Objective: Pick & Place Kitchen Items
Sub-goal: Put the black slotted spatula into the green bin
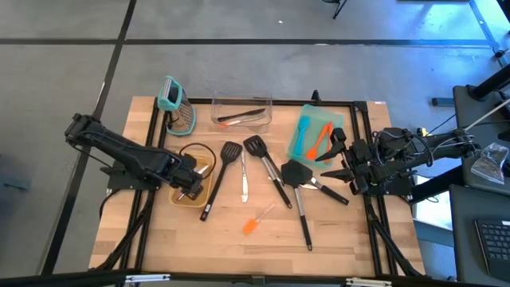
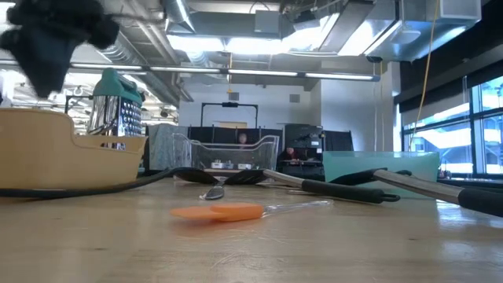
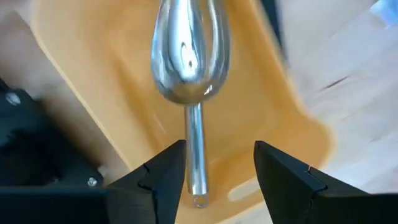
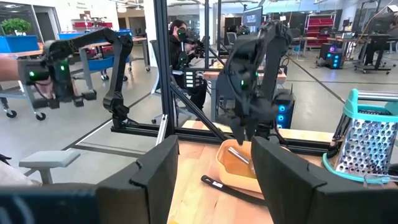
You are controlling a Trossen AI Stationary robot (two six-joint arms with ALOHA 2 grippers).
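A: Where is the left hand (image 3: pixel 214 180)?

B: Over the yellow tray (image 1: pixel 191 191) at the left of the wooden tabletop (image 1: pixel 191 239). Its fingers stand apart, released, on either side of the handle of the silver scoop (image 3: pixel 186 62), which lies in the tray, bowl away from the wrist camera. I see no contact between fingers and handle.

A: And the right hand (image 1: pixel 344 169)?

B: At the right edge of the tabletop, fingers apart and nothing between them, pointing toward the middle.

A: The other utensils?

B: Three black turners (image 1: pixel 229 153) lie in the middle with their long handles running toward the front edge. A thin metal piece (image 1: pixel 244 179) lies between two of them. An orange spatula (image 1: pixel 253 223) with a clear handle rests alone nearer the front. A clear bin (image 1: pixel 241 112) at the back holds a dark utensil with an orange part. A teal tray (image 1: pixel 319 127) to its right holds orange and teal spatulas. A box grater (image 1: pixel 179 108) with a teal handle stands at the back left.

A: Any writing, labels?

B: None I can read on anything.

A: Anyone behind?

B: A person (image 4: pixel 183 46) sits at a desk beyond the tabletop.
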